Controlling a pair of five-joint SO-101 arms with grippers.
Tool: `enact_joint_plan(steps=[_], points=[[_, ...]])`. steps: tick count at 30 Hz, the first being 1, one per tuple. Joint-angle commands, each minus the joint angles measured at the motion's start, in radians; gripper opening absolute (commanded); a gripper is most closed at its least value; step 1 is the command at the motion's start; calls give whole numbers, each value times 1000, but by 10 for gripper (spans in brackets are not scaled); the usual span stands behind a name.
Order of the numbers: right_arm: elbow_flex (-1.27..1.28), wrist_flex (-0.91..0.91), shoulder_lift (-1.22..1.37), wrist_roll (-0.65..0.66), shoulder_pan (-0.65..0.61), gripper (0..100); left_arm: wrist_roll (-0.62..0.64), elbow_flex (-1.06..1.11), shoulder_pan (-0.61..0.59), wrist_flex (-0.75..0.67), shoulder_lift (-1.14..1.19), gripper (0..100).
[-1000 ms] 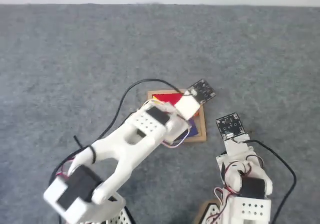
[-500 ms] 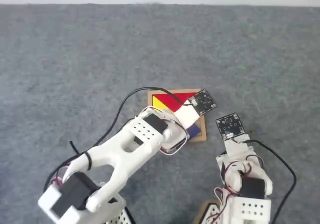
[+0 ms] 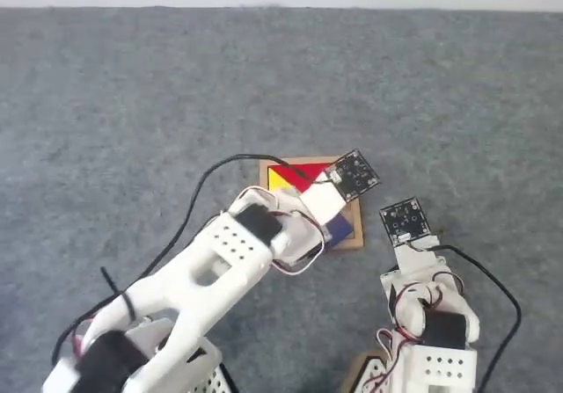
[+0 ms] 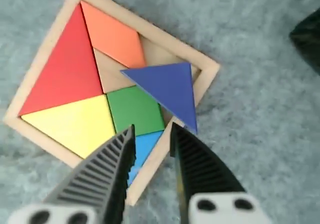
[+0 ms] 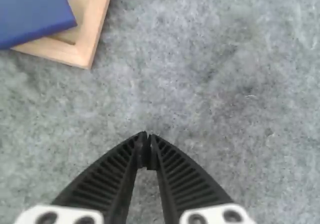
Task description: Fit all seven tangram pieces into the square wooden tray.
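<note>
Your left claw is spread right behind the blue triangle cocked over the tray rim, probably to nudge it in; right claw is pressed together.

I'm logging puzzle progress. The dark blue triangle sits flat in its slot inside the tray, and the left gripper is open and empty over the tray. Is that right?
Not quite. The blue triangle is not seated in its slot. The left wrist view shows it lying askew on top, with one tip out over the rim of the tray. The left gripper is indeed open and empty over the tray.
</note>
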Motion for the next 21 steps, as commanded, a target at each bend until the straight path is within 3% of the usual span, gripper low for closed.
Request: enact_joint_plan(steps=[1,5,15,21], points=[[17,2,-15,8,-4,8,21,2,40,0,-64,121],[17,2,-15,8,-4,8,21,10,54,-9,-64,189],[17,2,-15,8,-4,8,112,10,18,-54,-60,182],[17,2,-15,8,-4,8,114,-59,51,-69,149,182]])
